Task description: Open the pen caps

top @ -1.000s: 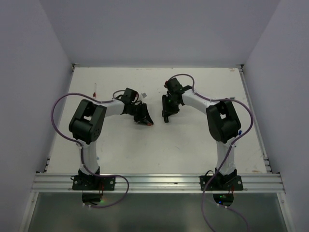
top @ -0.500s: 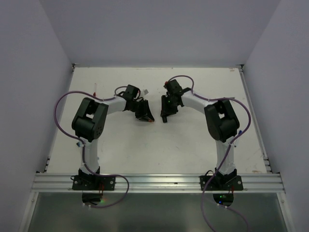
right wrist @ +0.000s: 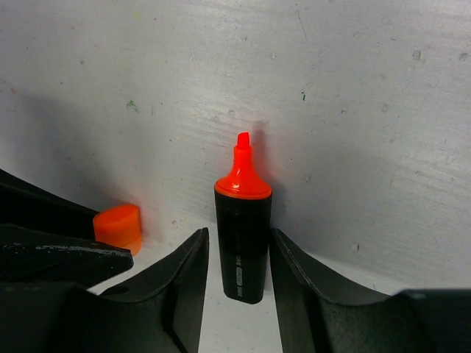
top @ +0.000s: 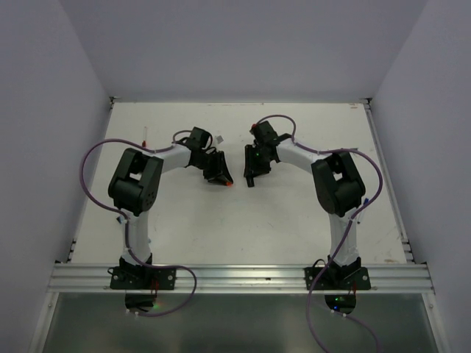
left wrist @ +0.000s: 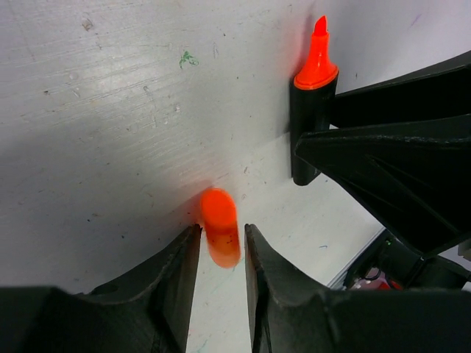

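Observation:
An orange pen cap (left wrist: 219,235) sits blurred between the fingers of my left gripper (left wrist: 221,229), with a thin gap on each side; the gripper is open. The cap is off the thick black marker (right wrist: 243,243), whose orange tip is bare. The marker's barrel lies between the fingers of my right gripper (right wrist: 238,234), which is open, with a sliver of table showing on both sides. In the top view the left gripper (top: 221,176) and right gripper (top: 252,175) face each other mid-table, an orange spot (top: 229,184) below the left one. The cap (right wrist: 119,226) rests left of the marker.
A thin white pen with a red end (top: 145,136) lies at the back left of the white table (top: 294,220). Grey walls close in the left, right and back. A metal rail (top: 243,278) runs along the near edge.
Both grippers' jaws have spread wider, letting go of the cap and the marker. The left wrist has shifted slightly towards the back.

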Controlling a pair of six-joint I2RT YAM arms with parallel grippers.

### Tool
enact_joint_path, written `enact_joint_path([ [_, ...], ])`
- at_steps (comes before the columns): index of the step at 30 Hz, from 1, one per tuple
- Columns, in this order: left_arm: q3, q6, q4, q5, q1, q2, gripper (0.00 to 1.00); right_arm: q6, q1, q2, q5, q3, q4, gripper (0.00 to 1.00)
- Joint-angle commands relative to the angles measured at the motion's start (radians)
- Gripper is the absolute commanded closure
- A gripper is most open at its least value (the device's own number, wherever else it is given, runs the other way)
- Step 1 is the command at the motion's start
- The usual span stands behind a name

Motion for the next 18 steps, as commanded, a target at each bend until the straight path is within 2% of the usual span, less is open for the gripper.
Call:
enact_joint_path([
  [1,-0.022,0.075,-0.116,-0.175,0.017,0.039,0.64,-0.005,0.004,0.008,0.034,-0.026,-0.028,0.57],
  [5,-0.016,0.077,-0.131,-0.189,0.021,0.047,0.54,-0.011,0.003,0.018,0.025,-0.012,-0.036,0.55],
  [13,-0.037,0.078,-0.145,-0.231,0.032,0.010,0.48,-0.019,0.004,0.018,0.020,0.028,-0.059,0.46],
  [18,-0.077,0.092,-0.149,-0.280,0.040,-0.068,0.40,-0.005,0.003,-0.020,0.031,0.094,-0.097,0.39],
])
